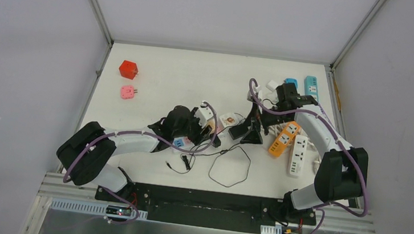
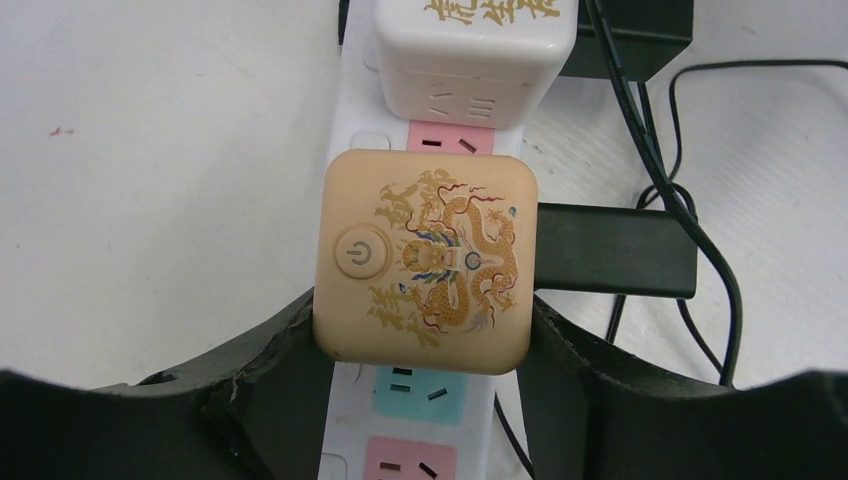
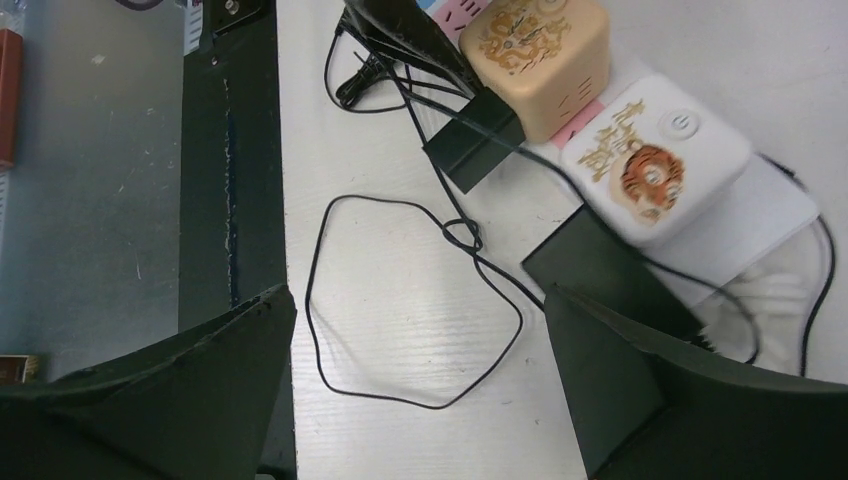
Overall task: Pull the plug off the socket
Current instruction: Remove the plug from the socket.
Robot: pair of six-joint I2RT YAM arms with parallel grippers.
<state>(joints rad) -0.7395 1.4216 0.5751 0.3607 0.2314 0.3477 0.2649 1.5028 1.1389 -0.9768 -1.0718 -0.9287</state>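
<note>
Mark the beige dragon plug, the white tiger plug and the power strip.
beige dragon plug (image 2: 425, 260): left wrist view, middle of its printed top face.
white tiger plug (image 3: 648, 178): right wrist view, on the tiger print.
power strip (image 2: 420, 392): left wrist view, blue socket below the dragon plug.

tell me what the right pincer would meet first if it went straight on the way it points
Most likely the thin black cable loop lying on the white table below the open right pincer; depth is unclear.
</note>
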